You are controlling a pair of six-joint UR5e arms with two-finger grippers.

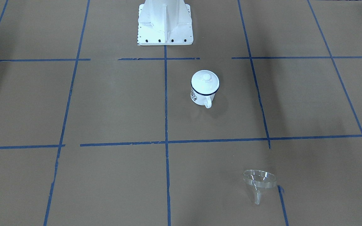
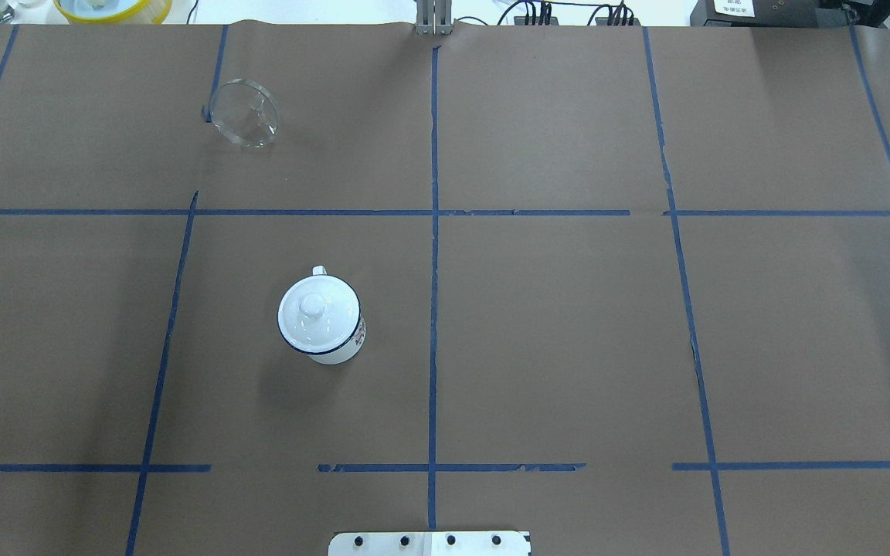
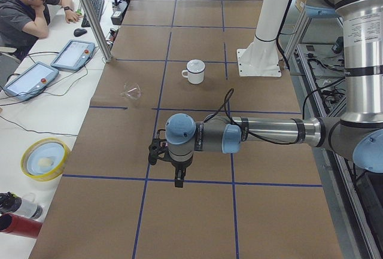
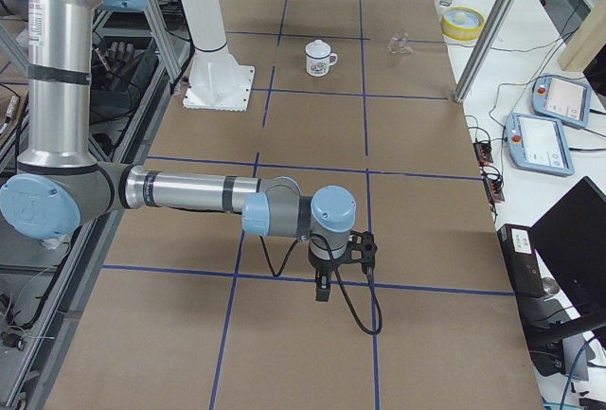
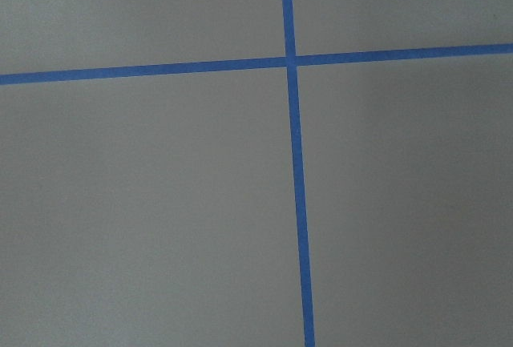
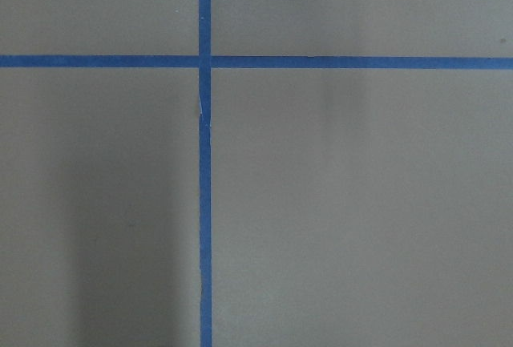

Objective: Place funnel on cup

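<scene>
One cup, one funnel and one lid on the surface [image 2: 568, 324]; the funnel is not on the cup.

Cup [image 2: 334, 347] stands upright left of the centre line, midway between the near and far edges. The lid [image 2: 318, 313] sits on it, and the dark print on its side is too small to read. Funnel [image 2: 244, 114] lies tipped near the far edge, left half, well apart from the cup. Left jaws and right jaws hang above opposite ends; how far open, cannot tell.

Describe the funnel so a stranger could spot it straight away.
On the brown table gridded with blue tape, look at the robot's left half, far from its base. Past the white lidded cup lies the funnel, tipped on its side; it alone is see-through, with a thin spout.
</scene>
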